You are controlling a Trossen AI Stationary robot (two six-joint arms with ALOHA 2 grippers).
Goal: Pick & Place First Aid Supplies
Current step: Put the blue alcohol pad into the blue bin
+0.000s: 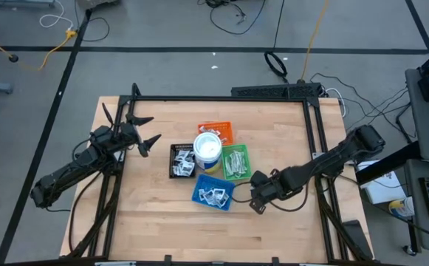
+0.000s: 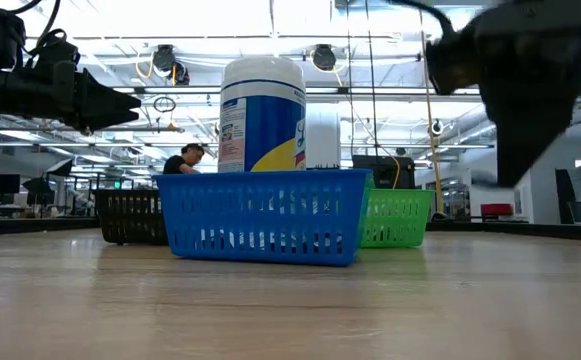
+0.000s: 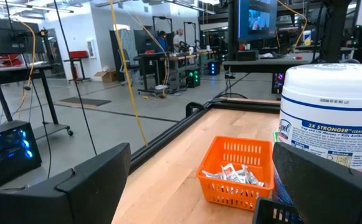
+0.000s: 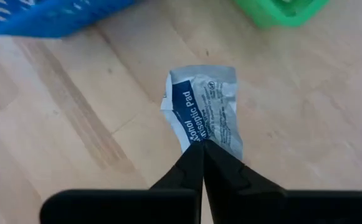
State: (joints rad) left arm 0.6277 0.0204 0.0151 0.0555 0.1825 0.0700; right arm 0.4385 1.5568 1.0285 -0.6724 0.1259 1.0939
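Closed tight, the jaws of the right gripper (image 4: 202,149) are pinched on the lower edge of a crumpled white alcohol pad packet (image 4: 204,112) with a dark-blue printed band. The packet is held over bare wood of the table (image 1: 288,140), just beside the blue basket (image 1: 213,194) on the side nearest the right arm, with the green basket (image 1: 235,162) close by. Whether the packet is touching the wood or raised off it cannot be told.

Spread wide and holding nothing, the jaws of the left gripper (image 1: 142,131) are seen well apart from the blue basket, beyond the black basket (image 1: 182,160) toward the table's left edge, pointed at the cluster.

More white packets are seen lying inside the blue basket, and others in the black basket. Pale wrapped strips are held in the green basket, and small packets in the orange basket (image 3: 235,170), which stands on the far side of the cluster from the blue basket. A white wipes tub (image 1: 207,151) with a blue band is standing upright among the four baskets.
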